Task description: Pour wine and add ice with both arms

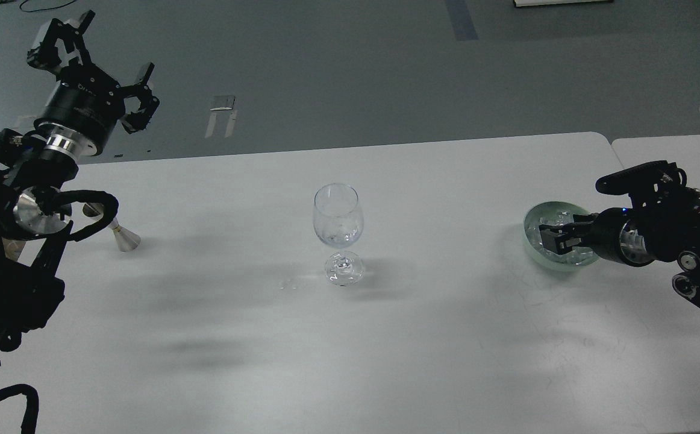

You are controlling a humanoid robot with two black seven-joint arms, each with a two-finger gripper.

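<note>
A clear stemmed wine glass [338,218] stands upright at the table's middle, with a faint glint [341,236] low in its bowl and a few drops on the table [287,283] to its left. A pale green bowl [529,248] at the right holds the ice [534,231]. My right gripper [550,239] reaches in from the right and is down in the bowl among the ice, fingers a little apart. Whether a chunk lies between them is not visible. My left gripper [98,55] is raised at the far left, above the table's back edge, fingers spread and empty.
A small metal jigger [118,234] stands upright on the table at the left, just beside my left arm's elbow joint [32,208]. A second white table [663,150] adjoins at the right. Grey floor lies beyond the back edge.
</note>
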